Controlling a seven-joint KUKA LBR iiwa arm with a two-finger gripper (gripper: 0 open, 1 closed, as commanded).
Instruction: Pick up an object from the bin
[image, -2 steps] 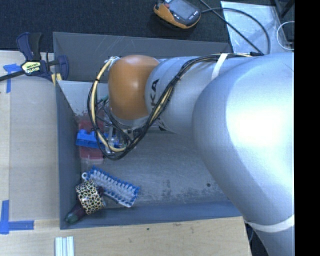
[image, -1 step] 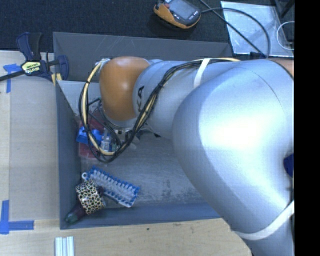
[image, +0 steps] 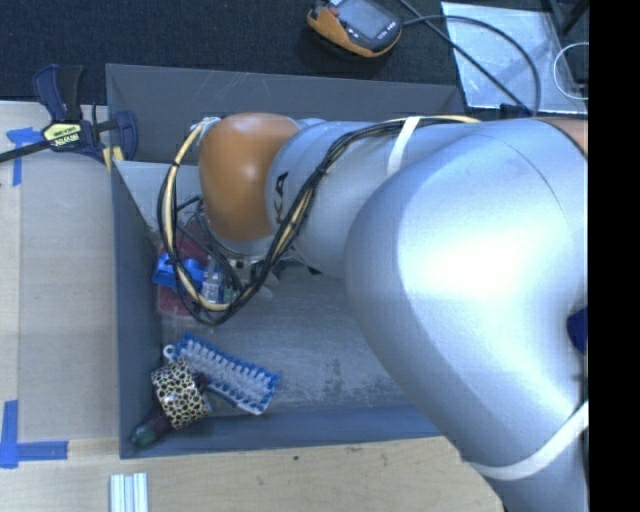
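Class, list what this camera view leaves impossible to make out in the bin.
Camera view:
- Bin floor, right half: hidden under the arm.
- Blue thing by the left wall: partly behind the cables, kind unclear.
- Spotted thing, front-left corner: its dark tip too small to identify.

An orange-black device (image: 355, 25) lies near white paper (image: 497, 60).

The bin (image: 135, 330) is grey. The brush (image: 232, 375) is blue and white. At the brush's left end lies a tan, black-spotted leopard-print piece (image: 178, 394). Above the brush are a bright blue thing (image: 167, 272) and the orange-brown wrist cover (image: 245, 175).
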